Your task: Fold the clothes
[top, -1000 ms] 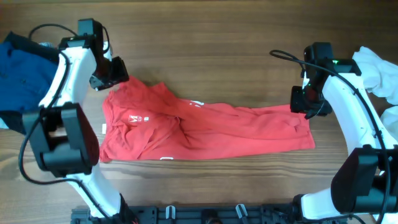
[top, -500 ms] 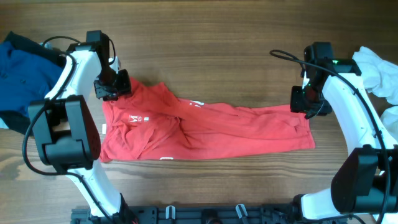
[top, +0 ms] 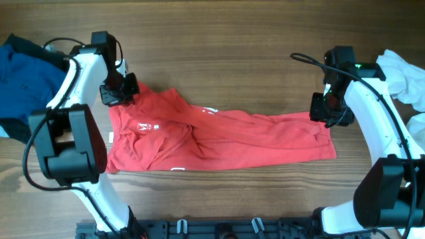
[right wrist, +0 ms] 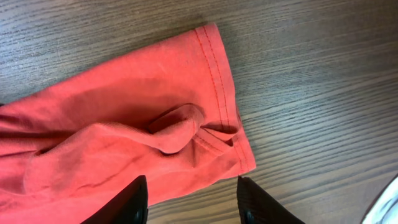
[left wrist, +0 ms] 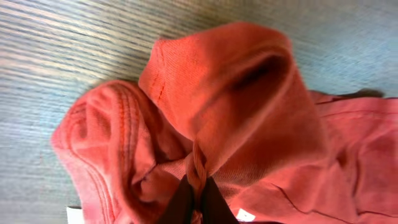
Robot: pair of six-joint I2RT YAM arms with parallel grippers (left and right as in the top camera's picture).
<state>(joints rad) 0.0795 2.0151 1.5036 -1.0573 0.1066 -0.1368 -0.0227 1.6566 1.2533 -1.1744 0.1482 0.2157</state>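
Observation:
A red shirt (top: 212,136) lies rumpled and stretched left to right on the wooden table (top: 226,46). At the shirt's upper left corner my left gripper (top: 123,94) is shut on the cloth. The left wrist view shows its dark fingertips (left wrist: 184,200) pinching a thin ridge of the red shirt (left wrist: 236,106), with the cloth bunched up around it. My right gripper (top: 325,111) hovers over the shirt's right end. There its jaws (right wrist: 191,190) stand open, above the red shirt (right wrist: 124,118), and hold nothing.
A blue garment (top: 20,76) is heaped at the far left edge. A white garment (top: 406,76) lies at the far right edge. A black rack (top: 219,229) runs along the table's front edge. Bare wood shows behind and in front of the shirt.
My left gripper moved right and down onto the shirt's upper left corner and shut on a fold of it. The right arm has stayed put.

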